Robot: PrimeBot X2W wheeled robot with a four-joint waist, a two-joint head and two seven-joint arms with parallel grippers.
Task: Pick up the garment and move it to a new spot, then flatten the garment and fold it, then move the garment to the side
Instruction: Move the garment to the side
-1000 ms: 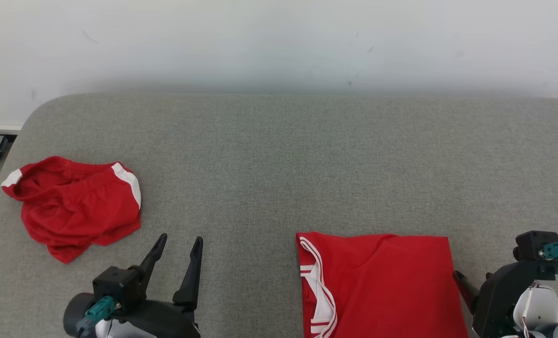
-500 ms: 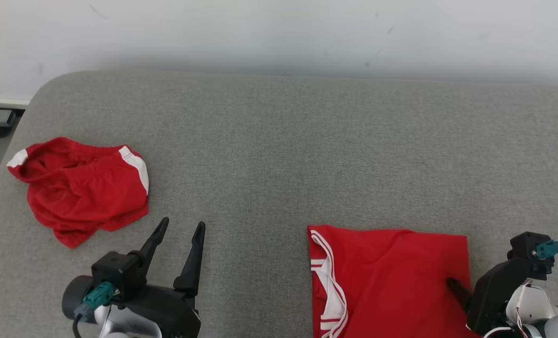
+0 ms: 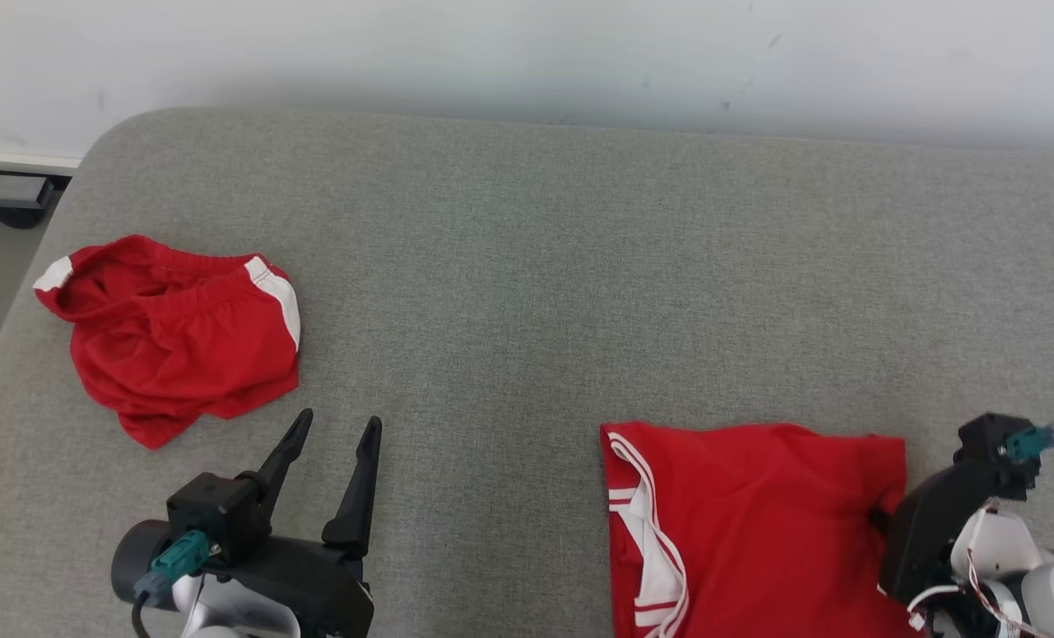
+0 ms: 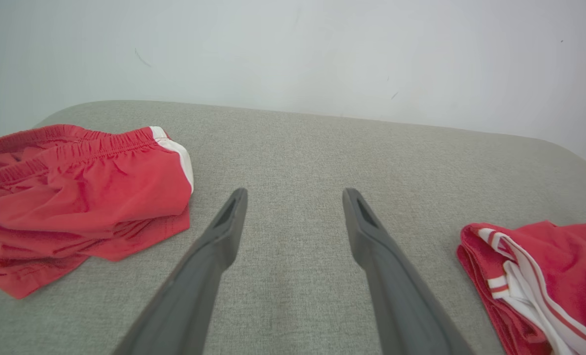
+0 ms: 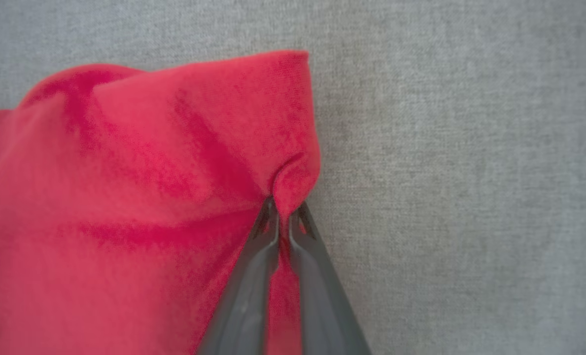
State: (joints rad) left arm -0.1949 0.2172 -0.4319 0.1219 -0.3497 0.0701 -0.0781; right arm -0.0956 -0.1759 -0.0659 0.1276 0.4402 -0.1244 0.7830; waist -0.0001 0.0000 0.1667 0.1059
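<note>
Pinching the red garment (image 5: 125, 197), the right end effector (image 5: 283, 211) sits closed.

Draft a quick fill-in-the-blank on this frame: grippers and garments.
The right gripper is ____ on the edge of the folded jersey.
The left gripper stands ____, holding nothing.
The crumpled shorts lie on the robot's ____ side.
Both garments are red with ____ trim.
Missing words: shut, open, left, white.

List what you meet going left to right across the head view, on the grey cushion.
red shorts → left gripper, open → folded red shirt → right gripper, pinching the shirt's right edge
</note>
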